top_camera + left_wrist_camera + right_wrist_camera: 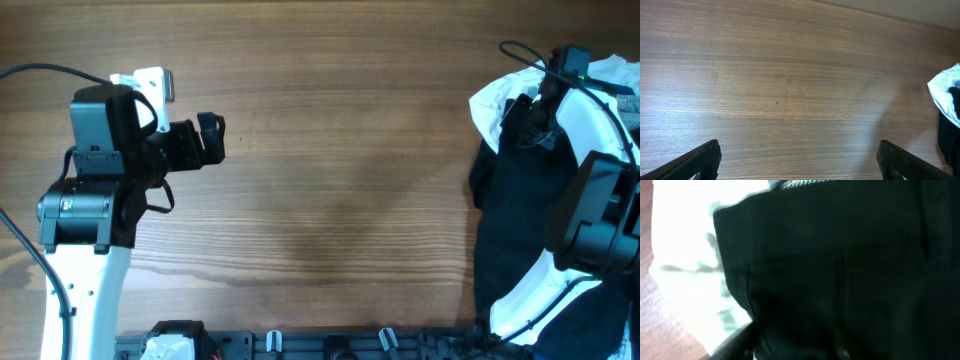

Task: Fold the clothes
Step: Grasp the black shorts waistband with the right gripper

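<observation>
The black shorts (500,235) lie bunched at the table's right edge, partly on a white shirt (493,100). In the right wrist view the black shorts (840,270) fill the frame, with the grey speckled waistband (805,184) at the top. My right gripper (522,118) is pressed down into the pile; its fingers are lost in the dark fabric. My left gripper (210,135) is open and empty at the far left, above bare wood (800,100), far from the clothes.
The white shirt (685,255) lies under and left of the shorts; its edge also shows in the left wrist view (946,92). The wooden table (340,180) spans the middle. A rack with clips (330,345) runs along the front edge.
</observation>
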Available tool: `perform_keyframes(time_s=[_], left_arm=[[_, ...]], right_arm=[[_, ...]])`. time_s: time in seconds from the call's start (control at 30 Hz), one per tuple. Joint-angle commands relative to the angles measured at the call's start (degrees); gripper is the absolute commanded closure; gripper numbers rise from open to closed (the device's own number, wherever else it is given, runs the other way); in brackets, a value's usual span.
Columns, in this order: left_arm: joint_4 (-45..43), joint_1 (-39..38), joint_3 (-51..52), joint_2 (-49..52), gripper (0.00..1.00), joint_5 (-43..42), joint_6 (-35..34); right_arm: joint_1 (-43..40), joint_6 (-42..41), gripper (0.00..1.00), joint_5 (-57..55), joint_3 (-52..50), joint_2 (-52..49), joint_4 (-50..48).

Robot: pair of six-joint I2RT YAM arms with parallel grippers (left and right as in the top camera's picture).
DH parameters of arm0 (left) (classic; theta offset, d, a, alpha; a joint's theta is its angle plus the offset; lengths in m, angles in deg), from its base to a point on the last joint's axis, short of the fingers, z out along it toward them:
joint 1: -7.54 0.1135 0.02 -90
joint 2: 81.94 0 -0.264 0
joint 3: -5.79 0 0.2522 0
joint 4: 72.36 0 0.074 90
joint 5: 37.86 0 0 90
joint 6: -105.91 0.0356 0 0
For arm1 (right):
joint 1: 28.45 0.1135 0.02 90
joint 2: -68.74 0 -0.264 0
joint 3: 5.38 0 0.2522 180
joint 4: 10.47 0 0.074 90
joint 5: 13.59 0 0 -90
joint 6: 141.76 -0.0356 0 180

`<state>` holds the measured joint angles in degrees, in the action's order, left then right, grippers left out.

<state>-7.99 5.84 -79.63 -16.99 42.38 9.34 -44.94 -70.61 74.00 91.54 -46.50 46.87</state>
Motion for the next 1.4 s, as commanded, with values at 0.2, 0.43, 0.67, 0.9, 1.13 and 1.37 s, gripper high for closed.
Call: perform_keyframes(time_s=[0.2,0.43,0.67,0.9,1.13,1.37], left_arm=[[-0.22,0.48,-1.20,-0.11,0.00,-1.16,-0.35],[-4.00,0.52,-1.22,-1.44,0.00,-1.09,-1.97],[-8.13,0.59,-1.22,-6.14,0.00,-1.11,-4.61],[-3.34,0.59,-1.22,-4.44,0.00,-1.11,-4.61],[-3.19,0.59,-1.22,-2.62,0.00,-1.11,-4.61],[-3.23,0.59,-1.22,-2.14,0.00,-1.09,-4.57]], right_arm=[[0.04,2.56,0.96,-0.63,5.57,11.15,-0.70],[4.87,5.20,0.96,20.50,7.41,31.76,-5.68],[13.55,-1.64,0.60,-5.42,5.95,30.75,2.49],[6.25,-2.58,0.35,-4.28,5.49,8.52,8.28],[4.72,-2.16,0.33,-3.45,5.49,-4.13,7.04],[3.98,-1.70,0.96,-3.06,9.79,-0.04,9.18]])
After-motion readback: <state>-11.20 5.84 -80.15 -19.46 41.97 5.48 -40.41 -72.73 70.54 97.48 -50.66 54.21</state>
